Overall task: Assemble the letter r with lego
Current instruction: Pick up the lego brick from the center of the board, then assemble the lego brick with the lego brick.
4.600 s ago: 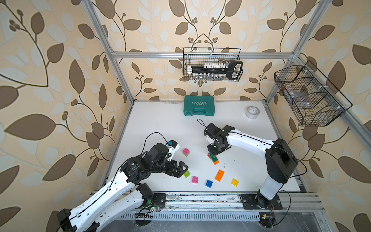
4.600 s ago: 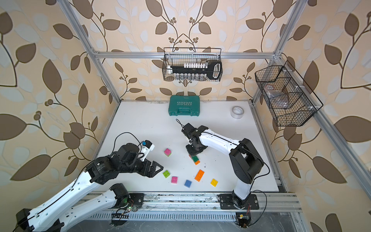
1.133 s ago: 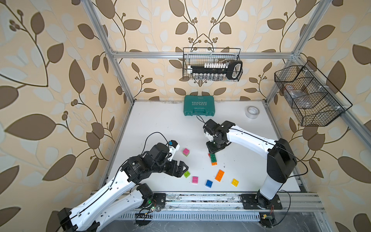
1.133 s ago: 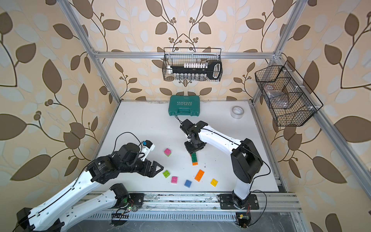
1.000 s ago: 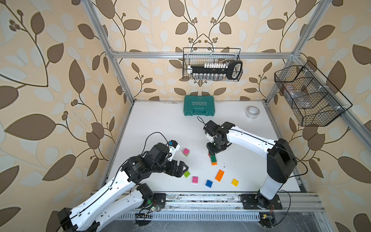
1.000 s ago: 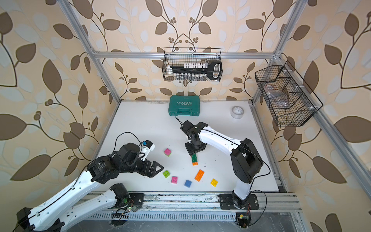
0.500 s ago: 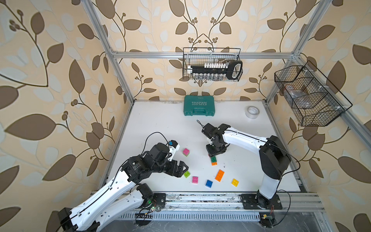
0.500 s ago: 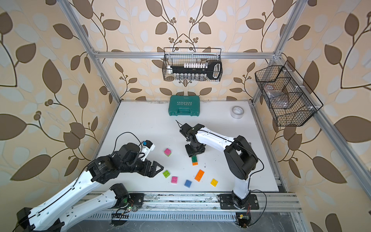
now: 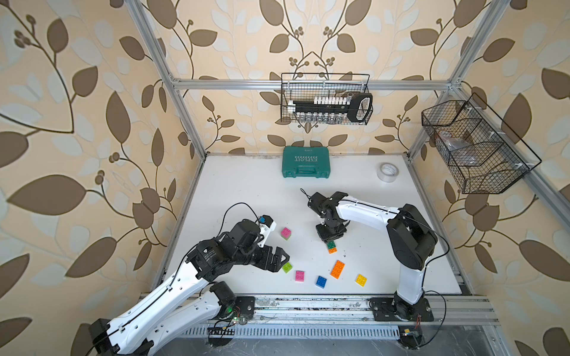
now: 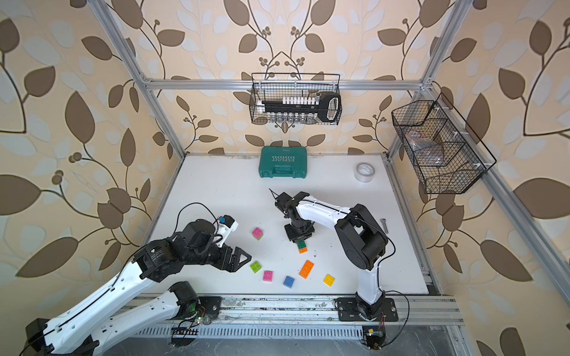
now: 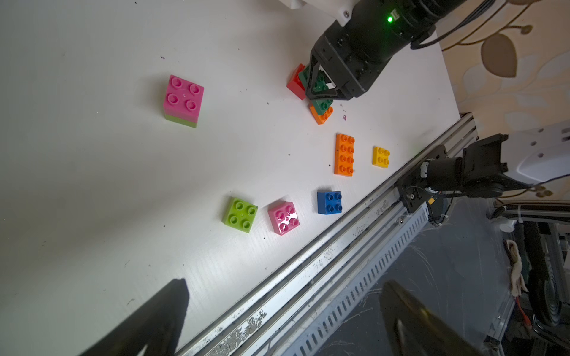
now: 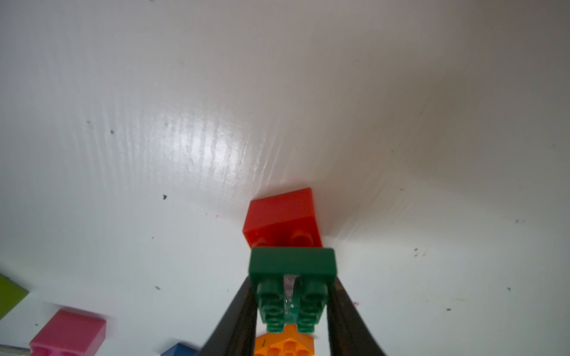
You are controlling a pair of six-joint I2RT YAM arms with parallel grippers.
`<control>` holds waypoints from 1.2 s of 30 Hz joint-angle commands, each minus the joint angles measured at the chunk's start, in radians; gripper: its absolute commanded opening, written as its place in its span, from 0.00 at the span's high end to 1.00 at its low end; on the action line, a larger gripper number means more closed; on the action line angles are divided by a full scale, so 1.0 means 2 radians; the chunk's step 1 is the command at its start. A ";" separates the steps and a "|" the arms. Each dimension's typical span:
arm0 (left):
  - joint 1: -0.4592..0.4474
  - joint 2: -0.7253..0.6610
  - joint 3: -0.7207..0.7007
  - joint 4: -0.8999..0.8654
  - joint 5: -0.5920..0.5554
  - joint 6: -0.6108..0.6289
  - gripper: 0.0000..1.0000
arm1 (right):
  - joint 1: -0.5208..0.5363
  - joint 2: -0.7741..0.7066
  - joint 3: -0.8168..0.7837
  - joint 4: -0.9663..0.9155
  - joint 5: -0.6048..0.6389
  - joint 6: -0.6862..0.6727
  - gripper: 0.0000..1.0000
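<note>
Behind the right gripper (image 9: 330,235) the white table (image 9: 246,191) lies bare up to the tool case (image 9: 306,161) and tape roll (image 9: 387,172). The front edge is crowded: lime brick (image 9: 287,267), pink brick (image 9: 299,276), blue brick (image 9: 321,281), long orange brick (image 9: 337,269) and yellow brick (image 9: 360,280) lie loose along the rail (image 9: 308,303).

Since a second ago the right gripper has slid toward that edge and widened. Its fingers (image 12: 234,317) press both long sides of the green brick (image 12: 291,296). That brick lies studs up, long axis running back to front, with the red brick (image 12: 282,215) at its far end and the small orange brick (image 12: 285,343) at its near end.

The left gripper (image 9: 280,261) hangs wide open just beside the lime brick, unmoved.
</note>
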 commanded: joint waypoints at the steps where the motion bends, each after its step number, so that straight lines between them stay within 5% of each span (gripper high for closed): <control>1: -0.004 -0.004 0.008 -0.003 -0.004 -0.003 0.01 | 0.004 0.005 0.018 -0.014 0.011 -0.005 0.69; 16: -0.004 -0.003 0.008 -0.003 -0.004 -0.004 0.01 | 0.004 -0.019 0.045 -0.055 0.005 -0.101 1.00; 36: -0.004 0.003 0.008 -0.003 -0.002 -0.003 0.01 | 0.004 0.040 0.082 -0.095 -0.011 -0.152 1.00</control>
